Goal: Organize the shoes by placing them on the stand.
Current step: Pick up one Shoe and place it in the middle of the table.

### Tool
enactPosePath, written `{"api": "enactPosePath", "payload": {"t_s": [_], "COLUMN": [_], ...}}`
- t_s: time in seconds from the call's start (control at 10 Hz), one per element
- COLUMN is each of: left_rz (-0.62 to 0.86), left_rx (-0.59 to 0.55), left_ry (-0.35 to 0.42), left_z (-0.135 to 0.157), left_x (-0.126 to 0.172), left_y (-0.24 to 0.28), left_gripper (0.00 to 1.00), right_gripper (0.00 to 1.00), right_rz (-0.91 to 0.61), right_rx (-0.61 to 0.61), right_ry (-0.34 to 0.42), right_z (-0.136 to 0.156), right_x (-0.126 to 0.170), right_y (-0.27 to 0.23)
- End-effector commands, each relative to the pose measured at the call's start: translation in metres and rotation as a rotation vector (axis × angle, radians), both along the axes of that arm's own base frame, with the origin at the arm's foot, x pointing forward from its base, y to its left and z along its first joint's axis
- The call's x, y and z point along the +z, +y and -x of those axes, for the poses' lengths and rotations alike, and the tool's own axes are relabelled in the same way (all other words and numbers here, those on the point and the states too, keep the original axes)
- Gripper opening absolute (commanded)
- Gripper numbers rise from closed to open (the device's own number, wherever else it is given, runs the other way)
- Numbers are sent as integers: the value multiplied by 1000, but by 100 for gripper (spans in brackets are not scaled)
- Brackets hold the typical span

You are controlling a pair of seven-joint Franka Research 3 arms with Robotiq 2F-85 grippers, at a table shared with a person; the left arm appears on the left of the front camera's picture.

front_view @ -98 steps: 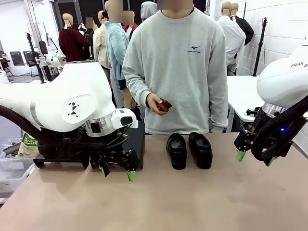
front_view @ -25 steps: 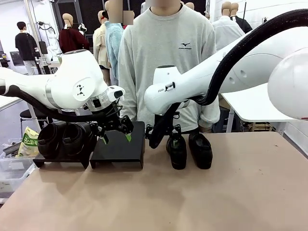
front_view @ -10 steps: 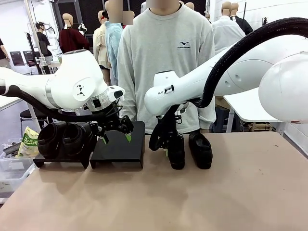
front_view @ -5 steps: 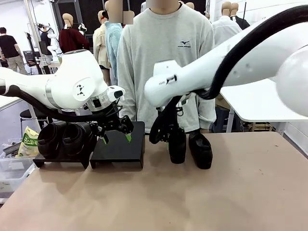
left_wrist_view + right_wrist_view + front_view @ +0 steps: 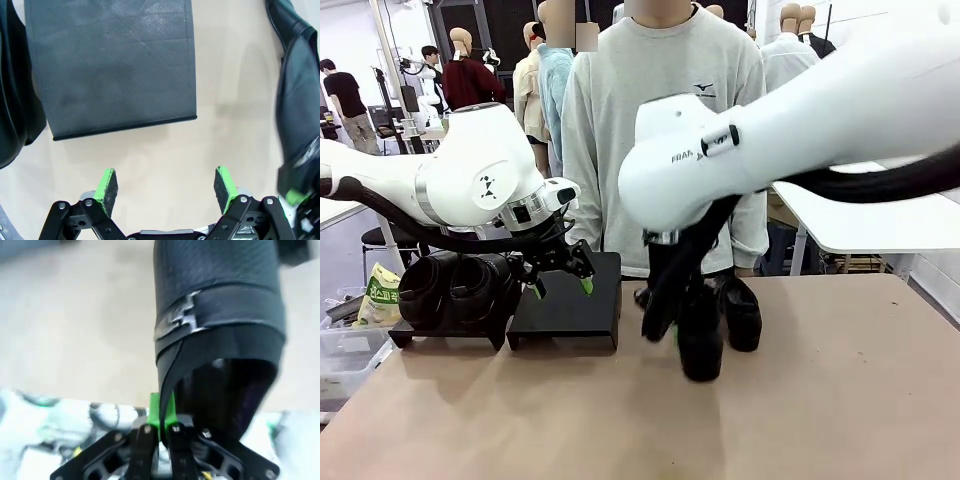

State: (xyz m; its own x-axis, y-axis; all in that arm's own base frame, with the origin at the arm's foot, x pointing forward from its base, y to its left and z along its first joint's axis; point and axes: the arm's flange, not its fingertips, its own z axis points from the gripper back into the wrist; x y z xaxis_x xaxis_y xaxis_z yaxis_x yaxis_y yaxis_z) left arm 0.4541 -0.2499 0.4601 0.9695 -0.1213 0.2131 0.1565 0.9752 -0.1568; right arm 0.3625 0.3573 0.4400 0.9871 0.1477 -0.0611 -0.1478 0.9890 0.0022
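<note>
Right gripper clamped on a shoe; left gripper wide open by the stand.

And there it is, the right jaws are pinched together on the thin rim of the black shoe's opening, green pads squeezing the edge, and the shoe hangs toe-down over the table near the middle. Just behind it, a second shoe sits flat on the tabletop in front of the person. Over on the left, the jaws stand well apart, gripping nothing, poised above the front edge of the stand's right section. Two more shoes sit side by side on its left section.
</note>
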Motion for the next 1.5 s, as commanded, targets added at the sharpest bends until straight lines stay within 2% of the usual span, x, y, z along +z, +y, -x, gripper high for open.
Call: {"api": "enactPosePath", "payload": {"t_s": [0.0, 0.2, 0.6, 0.9, 1.1, 1.4], "left_rz": [-5, -5, -5, -5, -5, -5], "left_rx": [5, 5, 5, 5, 5, 5], "left_ry": [0, 0, 0, 0, 0, 0], "left_z": [0, 0, 0, 0, 0, 0], "left_x": [1, 1, 1, 1, 1, 1], "left_y": [2, 2, 2, 2, 2, 2], "left_gripper": [100, 100, 100, 100, 100, 100], "right_gripper": [0, 0, 0, 0, 0, 0], "right_rz": [-142, -192, -160, -43, 9, -5], "right_rx": [127, 140, 125, -19, -99, -80], "right_ry": [58, 64, 101, -3, -22, 47], "right_z": [27, 36, 40, 44, 41, 35], "right_x": [-21, -33, -55, -60, -62, -76], "right_y": [1, 7, 26, 31, 32, 37]}}
